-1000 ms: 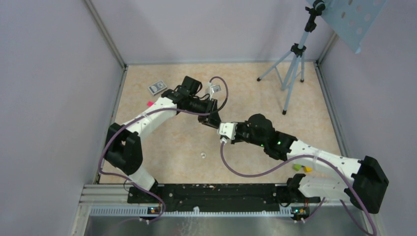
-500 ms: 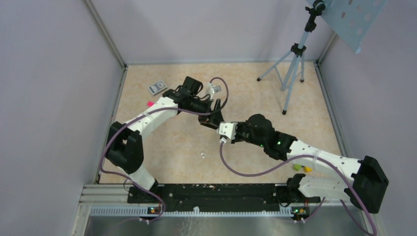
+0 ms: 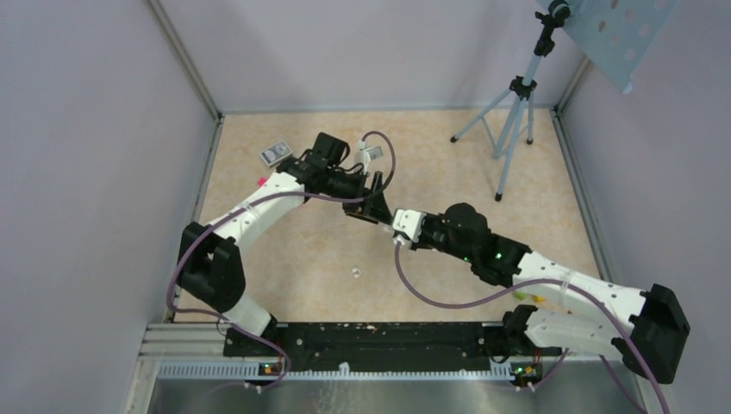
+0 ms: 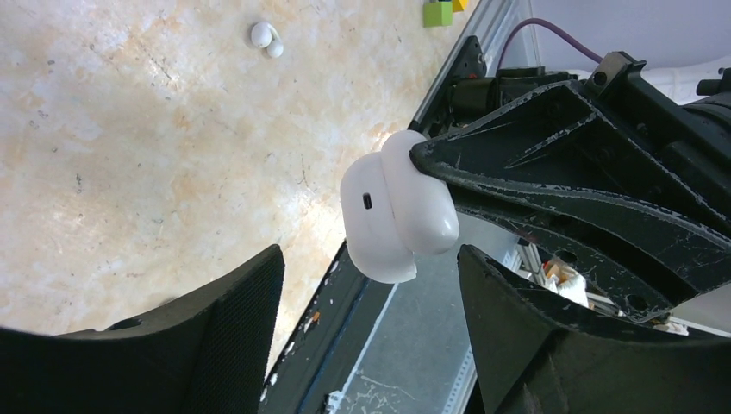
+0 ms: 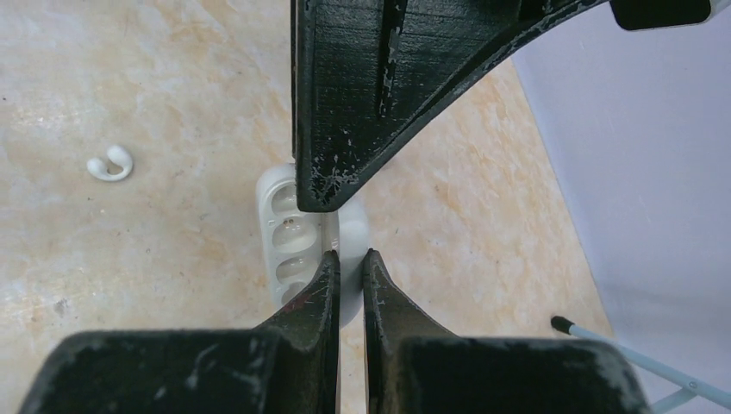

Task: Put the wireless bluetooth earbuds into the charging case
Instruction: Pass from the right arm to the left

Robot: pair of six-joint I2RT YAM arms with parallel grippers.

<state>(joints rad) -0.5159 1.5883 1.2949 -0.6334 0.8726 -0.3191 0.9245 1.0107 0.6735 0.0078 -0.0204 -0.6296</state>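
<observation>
The white charging case [image 4: 396, 207] hangs above the table with its lid swung open. Its wells [image 5: 289, 233] show in the right wrist view. My right gripper [image 5: 350, 254] is shut on the thin lid edge, reaching in from the right [image 3: 394, 216]. My left gripper [image 4: 371, 302] is open just beside the case, one finger on each side and neither touching it, at mid-table [image 3: 377, 205]. A small white earbud [image 3: 355, 273] lies on the table nearer the bases. It also shows as an earbud [image 4: 265, 39] from the left wrist and as a curved earbud [image 5: 110, 164] from the right wrist.
A grey patterned box [image 3: 275, 153] lies at the back left, with a pink marker [image 3: 262, 181] near the left wall. A tripod [image 3: 509, 129] stands at the back right. Green and yellow blocks [image 3: 527, 296] sit under my right arm. Walls close in three sides.
My left gripper has gone from nearly shut to open and drawn back slightly to the left. My right arm has shifted a little with the case still held.
</observation>
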